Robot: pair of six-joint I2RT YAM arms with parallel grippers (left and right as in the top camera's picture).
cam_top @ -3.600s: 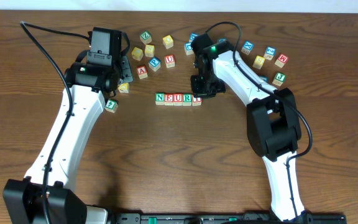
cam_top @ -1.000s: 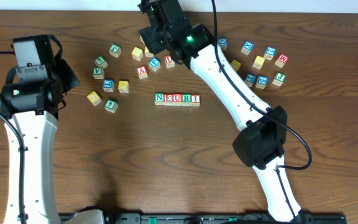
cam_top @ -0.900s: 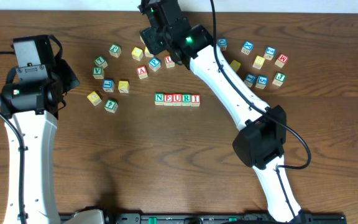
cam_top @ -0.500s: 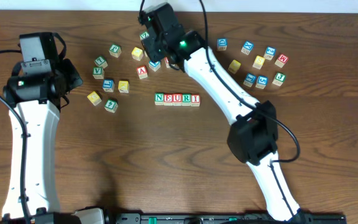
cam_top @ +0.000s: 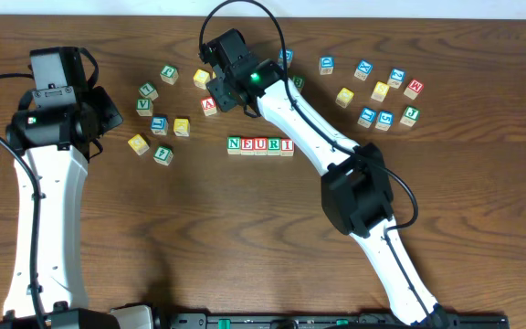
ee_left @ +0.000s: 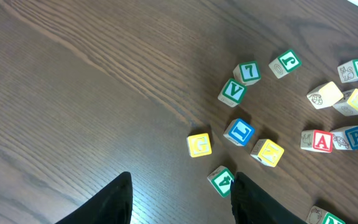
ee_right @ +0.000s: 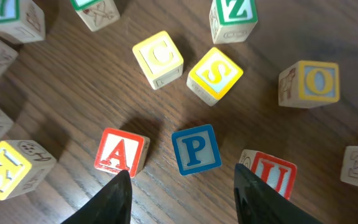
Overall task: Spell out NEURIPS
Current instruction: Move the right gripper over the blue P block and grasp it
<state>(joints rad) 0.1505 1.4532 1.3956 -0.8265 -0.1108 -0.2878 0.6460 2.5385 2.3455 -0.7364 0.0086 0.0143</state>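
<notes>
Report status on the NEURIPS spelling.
Both open and empty: left pincer, right pincer. The wooden cube row reads NEURI; right pincer over blue-framed wooden P cube. The red-framed wooden A cube and red-framed wooden U cube flank it, apart.

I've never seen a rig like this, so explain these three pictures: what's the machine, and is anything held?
Two white robot arms work at a wooden table. One picture looks down from above; the other two come from a camera on each wrist, dark fingers at the bottom. Lettered wooden cubes lie scattered; five stand in a row reading NEURI. The right gripper hangs open over a blue P cube. The left gripper is open too. Nothing is held.
</notes>
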